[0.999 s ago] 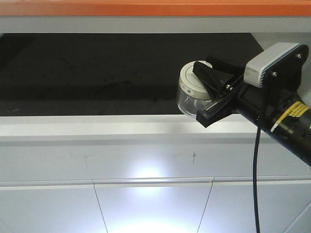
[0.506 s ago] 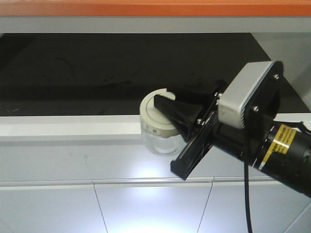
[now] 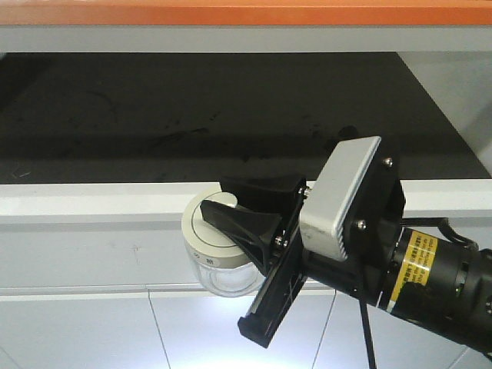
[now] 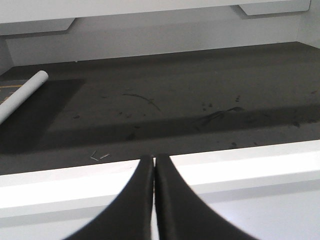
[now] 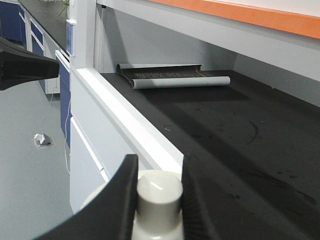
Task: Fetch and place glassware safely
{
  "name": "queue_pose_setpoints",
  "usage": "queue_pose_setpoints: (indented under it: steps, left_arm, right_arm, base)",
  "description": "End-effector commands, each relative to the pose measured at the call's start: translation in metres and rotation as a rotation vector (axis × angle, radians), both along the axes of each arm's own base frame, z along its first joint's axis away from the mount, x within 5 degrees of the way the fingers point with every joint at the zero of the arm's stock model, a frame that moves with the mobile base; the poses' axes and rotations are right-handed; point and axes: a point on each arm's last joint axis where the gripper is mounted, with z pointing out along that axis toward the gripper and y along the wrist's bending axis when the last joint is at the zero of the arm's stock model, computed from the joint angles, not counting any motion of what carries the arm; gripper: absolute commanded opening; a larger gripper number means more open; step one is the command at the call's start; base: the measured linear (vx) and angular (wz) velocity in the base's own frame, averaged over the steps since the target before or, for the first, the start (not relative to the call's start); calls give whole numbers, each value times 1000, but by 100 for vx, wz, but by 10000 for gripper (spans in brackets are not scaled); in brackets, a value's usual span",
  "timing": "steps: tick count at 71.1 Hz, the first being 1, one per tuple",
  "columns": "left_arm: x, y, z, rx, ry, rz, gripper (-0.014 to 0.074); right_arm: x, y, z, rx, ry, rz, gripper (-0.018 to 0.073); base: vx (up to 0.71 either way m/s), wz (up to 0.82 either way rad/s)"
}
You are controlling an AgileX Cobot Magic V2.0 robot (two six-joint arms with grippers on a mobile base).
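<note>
Right gripper (image 3: 217,197) was closed narrow on the jar (image 3: 224,275), its two black fingers (image 5: 125,195) pinching the round knob (image 5: 159,192) that stood up from the cream lid (image 3: 198,232). One finger pressed each side of the knob, and the lid's flat top showed just below them. Small dark marks sat on the lid's rim. The clear glass body hung under the lid, upright or nearly so, with nothing beneath it.

The jar was held in the air in front of the white ledge (image 3: 92,201) that ran along the front of the black worktop (image 3: 192,115). It was off the worktop, level with the ledge and the pale drawer fronts (image 3: 77,330) below. An orange strip (image 3: 231,11) ran across the top of the unit. A rolled sheet (image 5: 175,79) lay at the far end of the worktop, against the back wall.

The left gripper (image 4: 153,167) had its fingers pressed together with nothing between them. It pointed over the white ledge toward the worktop.
</note>
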Motion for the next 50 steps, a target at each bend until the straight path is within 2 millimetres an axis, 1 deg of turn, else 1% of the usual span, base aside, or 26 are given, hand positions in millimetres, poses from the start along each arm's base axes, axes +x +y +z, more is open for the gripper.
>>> queue_pose_setpoints:
  steps: [1,50]
  left_arm:
    - [0,0,15,-11,-92,2,-7]
    - [0,0,15,-11,-92,2,-7]
  right_arm:
    - [-6,0,23,106,-61,41,-4]
    - [-6,0,23,106,-61,40,-4]
  base:
    - [0,0]
    - [0,0]
